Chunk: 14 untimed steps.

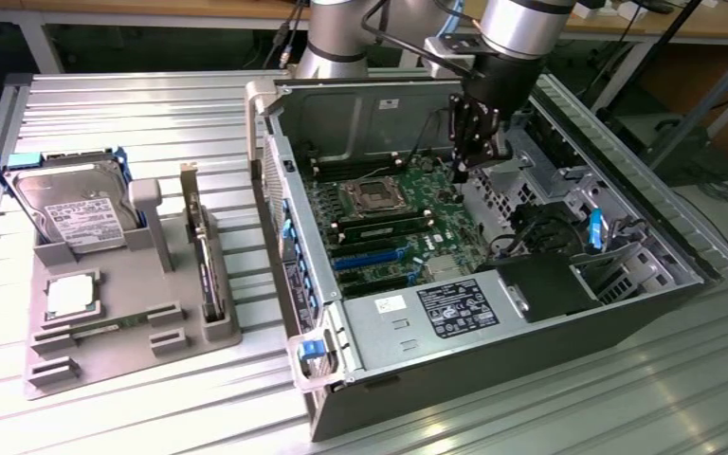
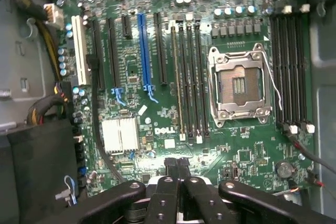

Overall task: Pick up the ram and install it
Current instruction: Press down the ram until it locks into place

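The ram is a long, narrow green stick standing edge-on in a memory slot beside the empty processor socket. In the exterior view the ram lies just in front of that socket on the motherboard, inside the open computer case. My gripper hangs above the board, toward the exterior view's right of the socket and clear of the ram. Its black fingers are shut together with nothing between them.
A grey tray at the exterior view's left holds a hard drive, a square silver processor chip and an upright expansion card. Case walls, a labelled power supply and cable bundles surround the board.
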Each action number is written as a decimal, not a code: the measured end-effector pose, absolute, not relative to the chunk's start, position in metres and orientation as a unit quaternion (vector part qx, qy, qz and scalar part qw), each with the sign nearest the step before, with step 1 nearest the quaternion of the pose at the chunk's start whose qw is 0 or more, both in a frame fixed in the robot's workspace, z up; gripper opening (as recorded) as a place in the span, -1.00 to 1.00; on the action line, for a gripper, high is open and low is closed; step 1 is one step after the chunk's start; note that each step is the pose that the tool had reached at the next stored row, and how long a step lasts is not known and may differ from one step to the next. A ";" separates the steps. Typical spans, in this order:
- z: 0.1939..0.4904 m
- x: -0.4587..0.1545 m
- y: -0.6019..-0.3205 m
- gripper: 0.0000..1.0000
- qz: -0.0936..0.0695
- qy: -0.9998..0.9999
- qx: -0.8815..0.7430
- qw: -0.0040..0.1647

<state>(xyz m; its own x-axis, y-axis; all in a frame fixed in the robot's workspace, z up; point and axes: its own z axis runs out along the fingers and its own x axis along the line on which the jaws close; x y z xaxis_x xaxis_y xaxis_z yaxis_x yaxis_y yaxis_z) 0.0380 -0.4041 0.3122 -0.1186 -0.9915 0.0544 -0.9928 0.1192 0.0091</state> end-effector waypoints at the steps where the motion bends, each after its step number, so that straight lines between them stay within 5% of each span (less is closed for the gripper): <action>1: 0.312 0.038 -0.404 -0.79 0.014 -0.755 0.655 0.024; 14: 0.312 0.038 -0.404 -0.79 0.010 -0.850 0.526 0.026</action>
